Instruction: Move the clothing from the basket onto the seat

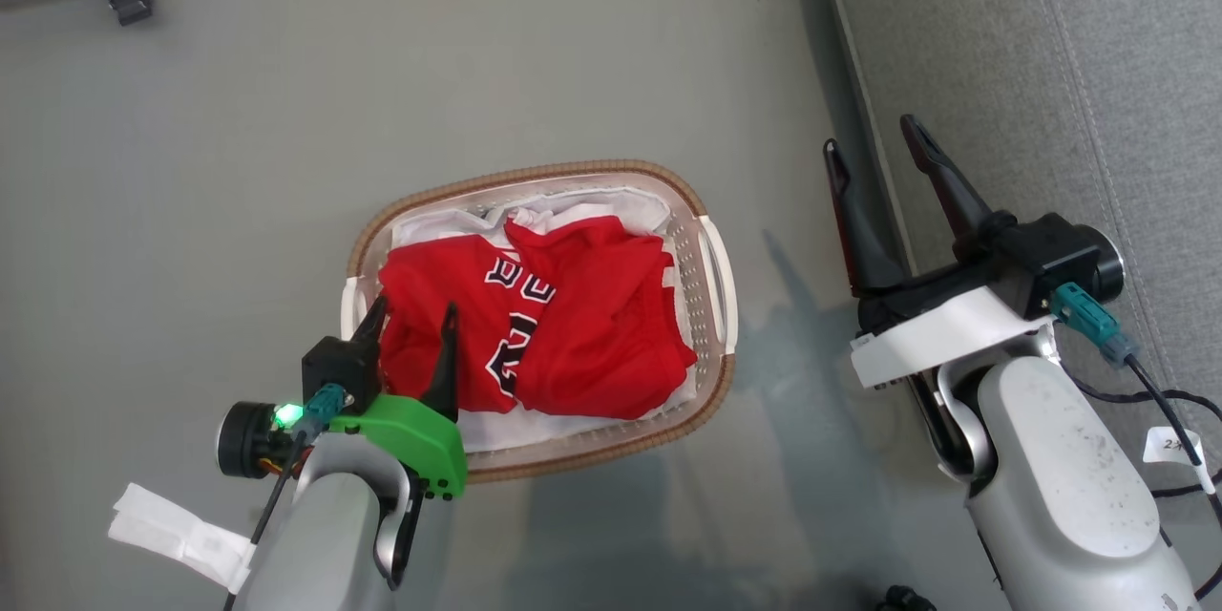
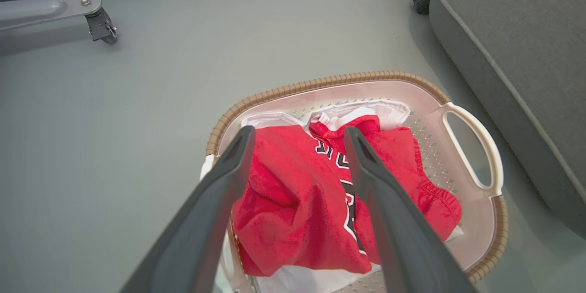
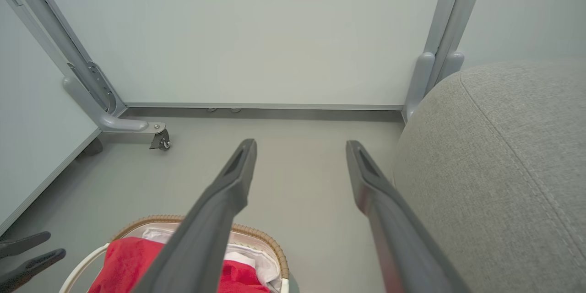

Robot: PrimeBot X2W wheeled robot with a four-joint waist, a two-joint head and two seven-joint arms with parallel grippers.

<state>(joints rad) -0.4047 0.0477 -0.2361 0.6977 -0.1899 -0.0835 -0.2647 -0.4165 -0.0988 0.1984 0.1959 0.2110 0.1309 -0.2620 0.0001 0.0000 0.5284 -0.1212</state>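
Clothing (image 1: 544,325) sat bunched in the basket (image 1: 573,170) on the floor (image 1: 239,162), with the seat (image 1: 1050,67) just to its right. Left gripper (image 1: 413,305) hung over the pile's near-left end, jaws wide, empty. Right gripper (image 1: 871,134) was also spread and empty, by the seat edge. Likely risks: the fingers pinch the white liner (image 1: 621,208) along with a jersey, or the snagged fabric drags the light basket.

The jersey (image 1: 592,344) in the basket (image 1: 573,168) carries black lettering (image 1: 520,282) edged in white, but it is folded over and no word can be read. At 4 o'clock in the head view, a white tag (image 1: 1172,446) bears a handwritten "2"; the rest is illegible.
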